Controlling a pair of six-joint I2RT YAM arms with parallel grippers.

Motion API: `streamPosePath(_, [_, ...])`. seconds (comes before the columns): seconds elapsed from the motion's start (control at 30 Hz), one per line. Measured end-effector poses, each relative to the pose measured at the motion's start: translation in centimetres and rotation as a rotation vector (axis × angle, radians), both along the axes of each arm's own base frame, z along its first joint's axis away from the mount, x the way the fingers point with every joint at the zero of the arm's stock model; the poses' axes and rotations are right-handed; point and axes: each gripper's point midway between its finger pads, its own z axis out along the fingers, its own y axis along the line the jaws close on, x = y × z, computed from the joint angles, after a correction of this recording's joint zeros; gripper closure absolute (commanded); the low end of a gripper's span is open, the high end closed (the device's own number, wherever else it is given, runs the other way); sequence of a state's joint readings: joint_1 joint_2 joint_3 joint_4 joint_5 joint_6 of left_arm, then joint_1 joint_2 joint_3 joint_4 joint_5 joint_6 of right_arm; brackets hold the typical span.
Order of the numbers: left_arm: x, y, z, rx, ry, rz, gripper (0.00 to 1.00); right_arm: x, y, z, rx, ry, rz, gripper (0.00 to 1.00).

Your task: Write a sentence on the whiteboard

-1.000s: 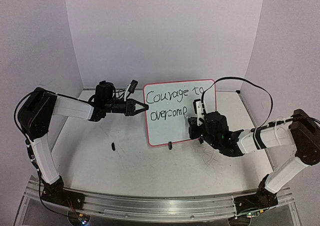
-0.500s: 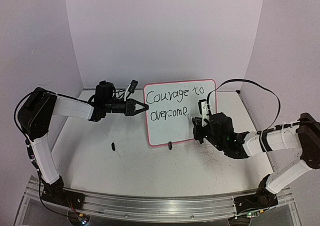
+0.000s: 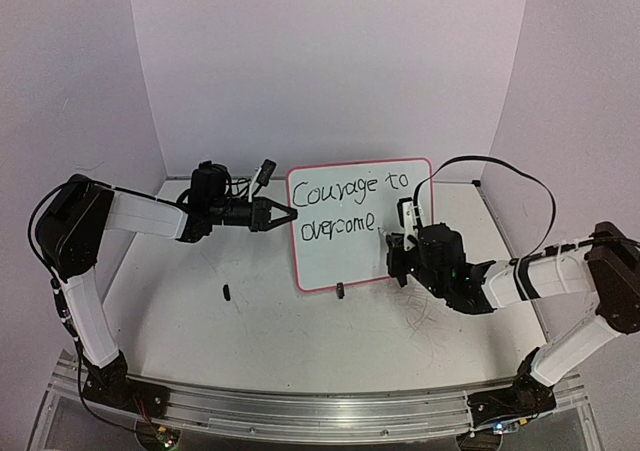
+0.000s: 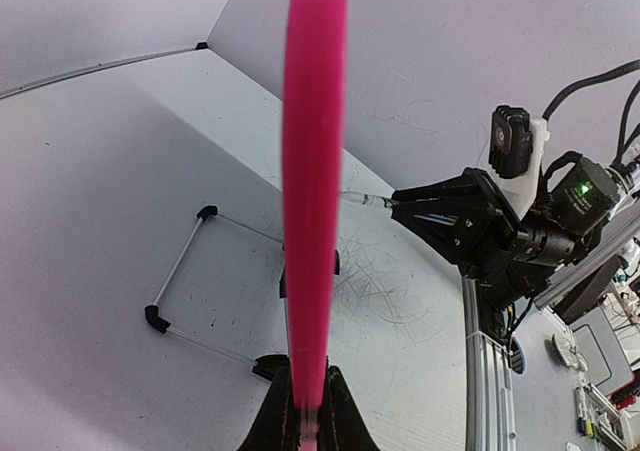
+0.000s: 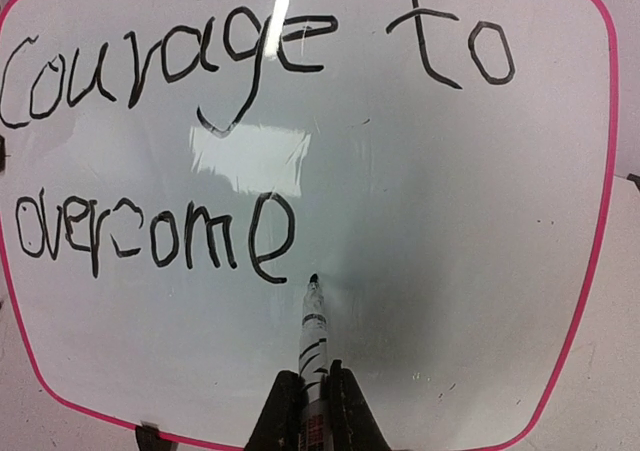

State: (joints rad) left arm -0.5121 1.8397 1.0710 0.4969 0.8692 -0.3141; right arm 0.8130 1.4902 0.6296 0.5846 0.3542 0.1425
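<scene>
Whiteboard (image 3: 360,226): upright, centre of desk (image 3: 250,331), lettered "Courage to overcome". Left gripper (image 3: 283,214): jaws clenched on its 9 o'clock frame edge. Right gripper (image 5: 313,411): jaws grasping marker (image 5: 313,331), tip at 5 o'clock of final "e".

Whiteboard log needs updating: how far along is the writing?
Done: "Courage to overcome" stands on the whiteboard. In hand: left claw clamps its edge, right claw holds the marker, tip beside the last e. Left: any further words; space after is blank.
</scene>
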Motion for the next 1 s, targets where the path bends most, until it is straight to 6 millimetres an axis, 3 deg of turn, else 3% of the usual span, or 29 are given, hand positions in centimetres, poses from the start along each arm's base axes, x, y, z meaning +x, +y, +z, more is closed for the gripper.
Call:
streamPosePath(0.17, [0.0,0.0,0.0,0.0,0.001,0.0,1.0,0.1,0.0,-0.7,-0.015,0.012,-0.005,1.0])
streamPosePath(0.47, [0.0,0.0,0.0,0.0,0.0,0.0,1.0,0.1,0.1,0.1,-0.009,0.0,0.002,1.0])
streamPosePath(0.57, [0.0,0.0,0.0,0.0,0.0,0.0,1.0,-0.7,-0.2,3.3,0.044,-0.041,0.023,1.0])
streamPosePath(0.7, [0.0,0.0,0.0,0.0,0.0,-0.001,0.98,-2.4,-2.4,11.5,0.191,-0.187,0.01,1.0])
streamPosePath(0.77, [0.0,0.0,0.0,0.0,0.0,-0.002,0.96,-3.1,-3.8,14.2,0.236,-0.244,-0.016,1.0])
streamPosePath(0.87, [0.0,0.0,0.0,0.0,0.0,-0.002,0.88,-3.6,-5.4,15.7,0.244,-0.28,-0.061,1.0])
streamPosePath(1.0, [-0.1,0.0,0.0,0.0,-0.007,-0.009,0.79,-3.5,-6.2,14.6,0.191,-0.263,-0.094,1.0])
